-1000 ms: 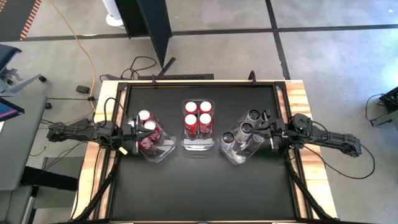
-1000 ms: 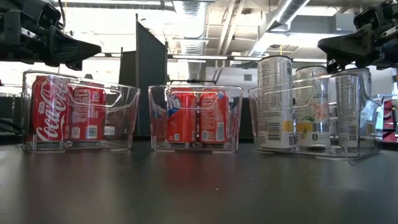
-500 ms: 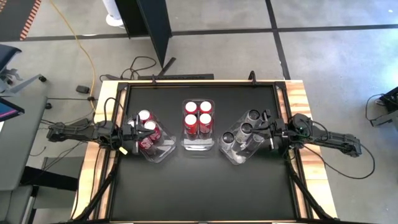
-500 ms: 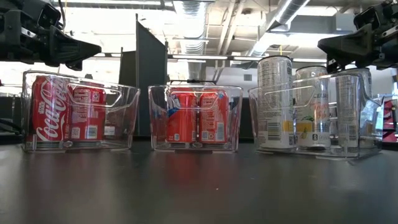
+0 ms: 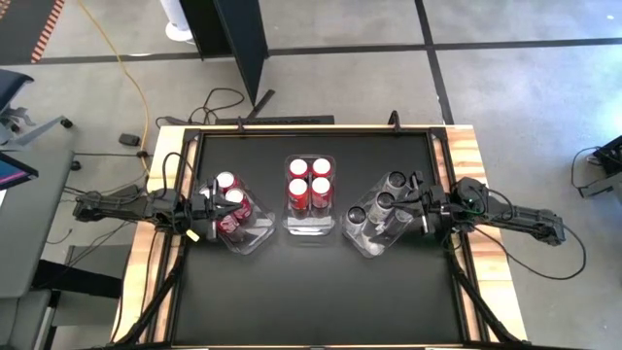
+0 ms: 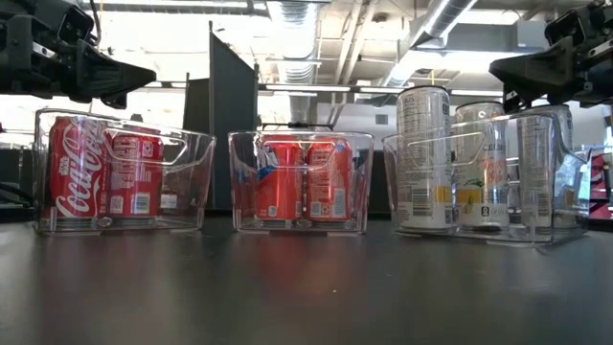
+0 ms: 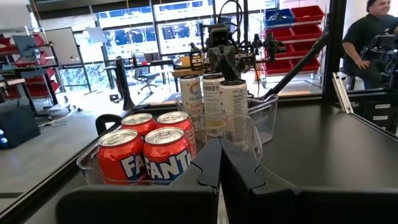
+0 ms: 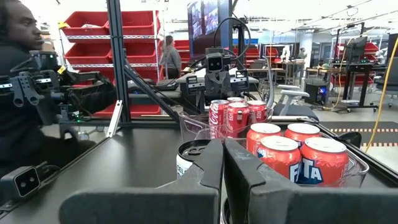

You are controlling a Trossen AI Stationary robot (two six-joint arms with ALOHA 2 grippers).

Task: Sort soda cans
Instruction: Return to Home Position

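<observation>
High view: every soda can (image 5: 311, 181) sits sorted in three clear bins (image 5: 311, 227); left claw (image 5: 207, 214) and right claw (image 5: 418, 207), both pressed together and empty, are already at rest.

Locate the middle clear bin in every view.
High view: middle bin, at the centre of the table.
Low view: mid-picture.
Left wrist view: nearest bin in view, before the silver cans.
Right wrist view, nearer than the cola cans.
Shared landmark: its four Fanta cans.
</observation>
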